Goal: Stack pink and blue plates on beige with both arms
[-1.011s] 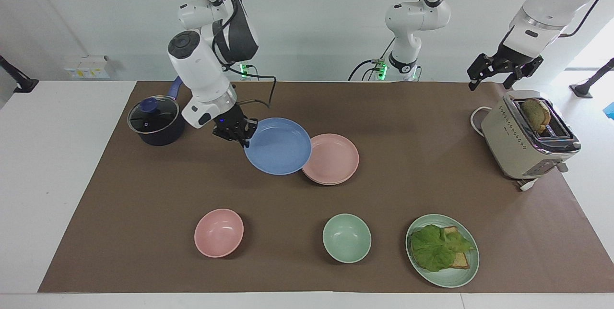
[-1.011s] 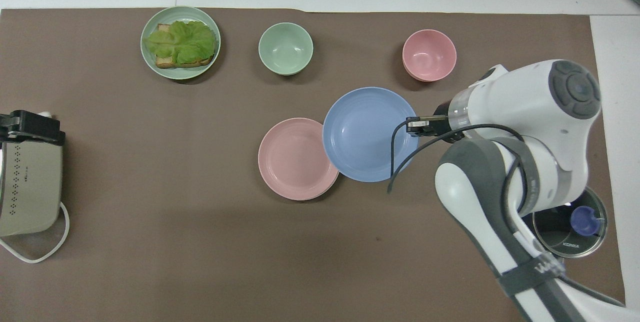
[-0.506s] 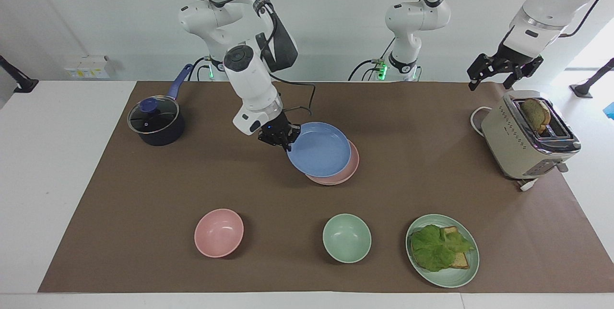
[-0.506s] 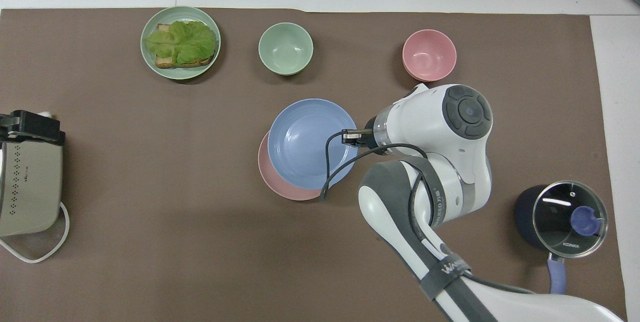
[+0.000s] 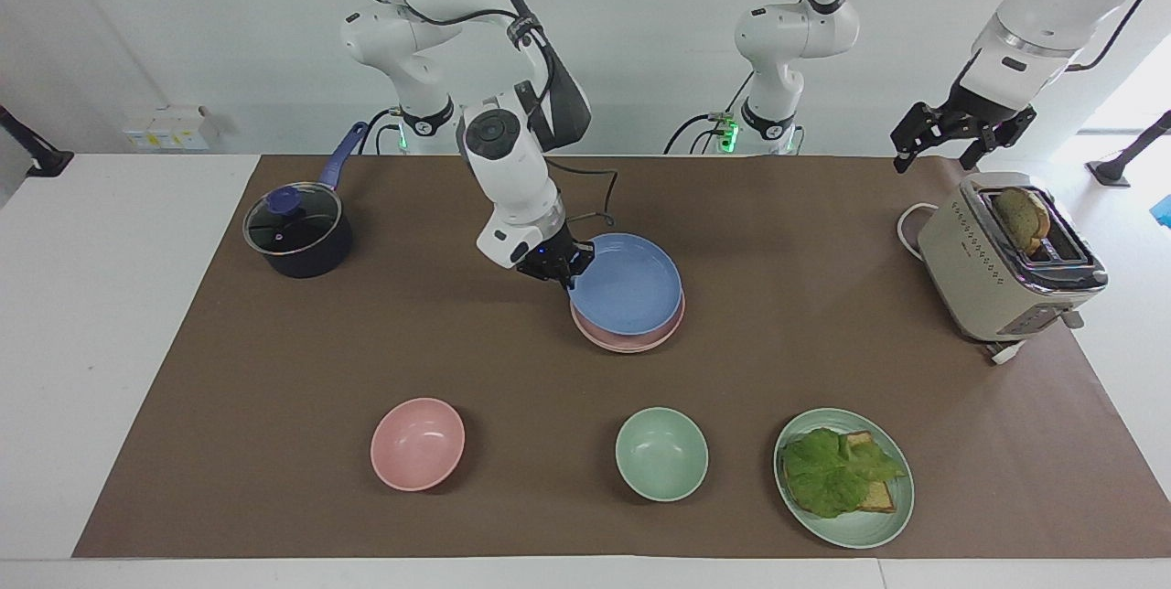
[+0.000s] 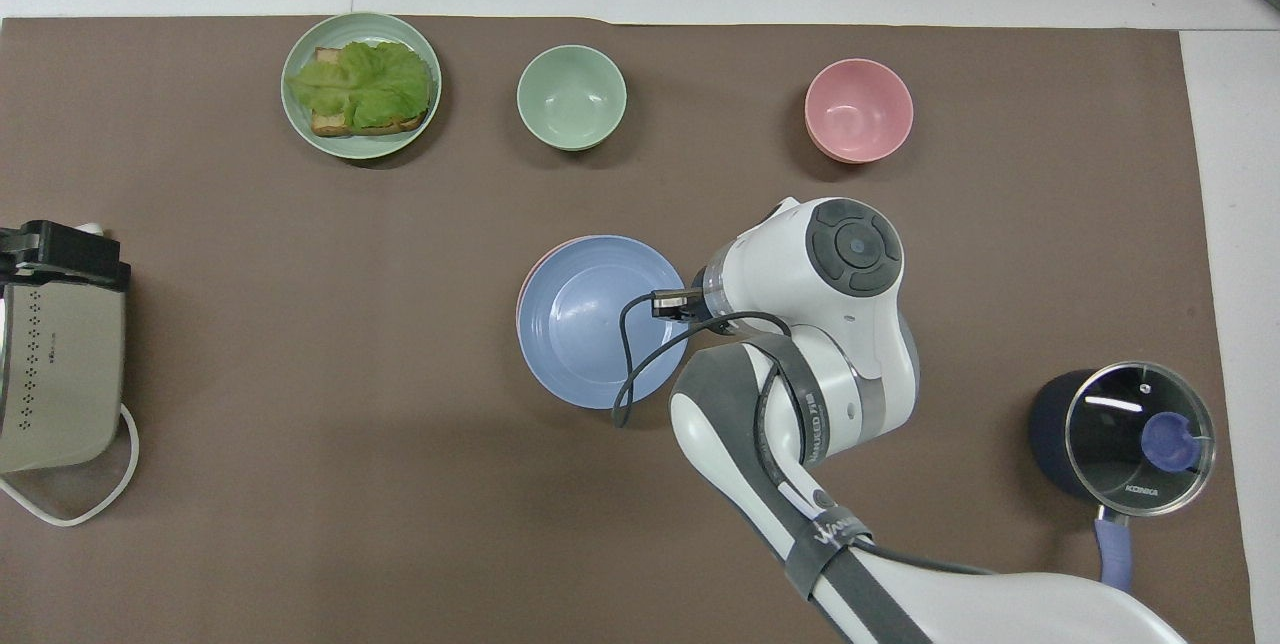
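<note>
Stacking | right gripper [image 5: 560, 271] clamps cornflower-blue matte round plate [image 5: 628, 285] by its rim, centred over pale-pink matte plate [image 5: 629, 337] for release | left gripper [image 5: 962, 133] waits, fingers spread, above beige toaster [image 5: 993, 273]

Right arm [image 5: 499, 127] reaches in from its base, elbow high, forearm angled steeply down over blue plate [image 5: 627, 283]. Right gripper [image 5: 560, 271] at blue plate's rim on side toward right arm's end, fingertips clamped on that rim. Overhead view: wrist and forearm cover gripper, dark cable loops over plate. Left arm [image 5: 1029, 13] waits raised, well apart from blue plate toward left arm's end. Left gripper [image 5: 956, 136] points down, fingers spread wide, holding nothing.
</note>
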Available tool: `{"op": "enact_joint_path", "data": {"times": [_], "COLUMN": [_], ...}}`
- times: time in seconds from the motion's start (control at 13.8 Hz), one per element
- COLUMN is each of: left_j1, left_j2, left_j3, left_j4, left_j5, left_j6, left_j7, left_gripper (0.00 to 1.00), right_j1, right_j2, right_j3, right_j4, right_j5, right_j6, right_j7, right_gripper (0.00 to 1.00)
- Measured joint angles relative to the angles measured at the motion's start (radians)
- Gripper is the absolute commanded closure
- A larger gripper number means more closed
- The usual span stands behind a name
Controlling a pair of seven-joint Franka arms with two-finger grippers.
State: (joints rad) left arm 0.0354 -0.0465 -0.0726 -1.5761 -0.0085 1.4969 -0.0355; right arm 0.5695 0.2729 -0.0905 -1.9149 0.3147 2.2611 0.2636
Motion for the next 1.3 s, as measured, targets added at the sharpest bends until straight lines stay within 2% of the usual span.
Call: {"op": "enact_joint_path", "data": {"times": [1.01,1.08,1.16,1.23,1.3], "left_j1": [0.0,0.0,0.0,0.0,0.0], "left_j2": [0.0,0.0,0.0,0.0,0.0], "left_j3": [0.0,0.0,0.0,0.0,0.0], "left_j4": [0.0,0.0,0.0,0.0,0.0], "left_j5": [0.0,0.0,0.0,0.0,0.0], "left_j6": [0.0,0.0,0.0,0.0,0.0], "left_j7": [0.0,0.0,0.0,0.0,0.0], "left_gripper": [0.0,0.0,0.0,0.0,0.0], "right_j1": [0.002,0.002,0.002,0.002,0.001], "right_j2": [0.02,0.022,0.024,0.024,0.025], "right_j3": [0.0,0.0,-0.001,-0.001,-0.001], "right_j4": [-0.039,-0.039,-0.039,-0.039,-0.039], "right_j5": [0.0,0.0,0.0,0.0,0.0], "right_j6": [0.076,0.078,0.078,0.079,0.079], "right_j7": [-0.039,-0.039,-0.039,-0.039,-0.04], "right_gripper": [1.0,0.96,0.81,0.62,0.49]}}
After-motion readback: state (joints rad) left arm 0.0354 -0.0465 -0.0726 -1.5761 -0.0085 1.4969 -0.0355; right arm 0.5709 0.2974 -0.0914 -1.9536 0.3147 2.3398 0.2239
